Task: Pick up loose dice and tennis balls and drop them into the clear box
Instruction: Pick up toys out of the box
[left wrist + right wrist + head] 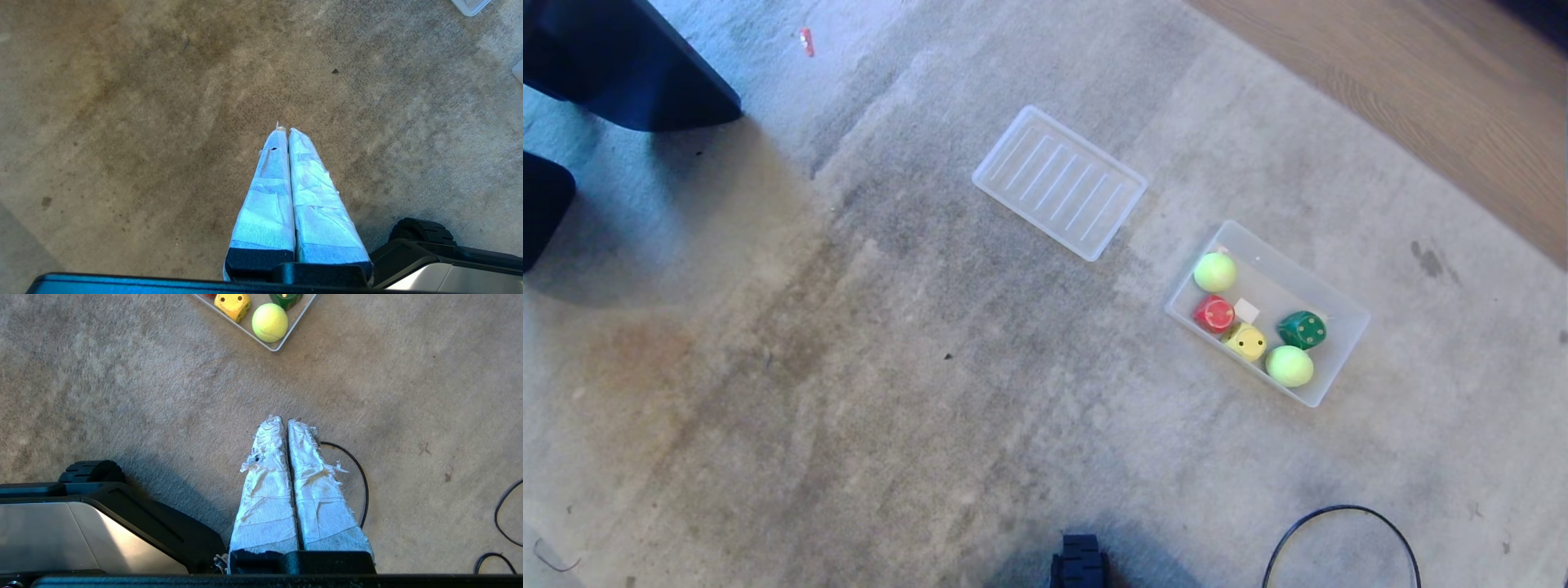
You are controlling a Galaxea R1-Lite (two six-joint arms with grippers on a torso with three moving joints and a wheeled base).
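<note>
The clear box (1339, 310) sits on the grey carpet (931, 367), ahead and to the robot's right, set at a slant. Inside it lie two tennis balls, one (1215, 272) near the far left corner and the other (1290, 366) near the close end, along with a red die (1214, 314), a yellow die (1246, 341) touching it, and a dark green die (1303, 329) beside the nearer ball. A small pale object (1246, 309) shows between the red and yellow dice; I cannot tell what it is. A flat ribbed tray (1059, 182) rests on the carpet beyond the box and to its left, apart from it. The left gripper (284, 130) hangs over bare carpet, its taped fingers pressed together and holding nothing. The right gripper (284, 420) is likewise closed and empty, above the carpet short of the box's near corner, with a black cable (359, 473) looping under it.
</note>
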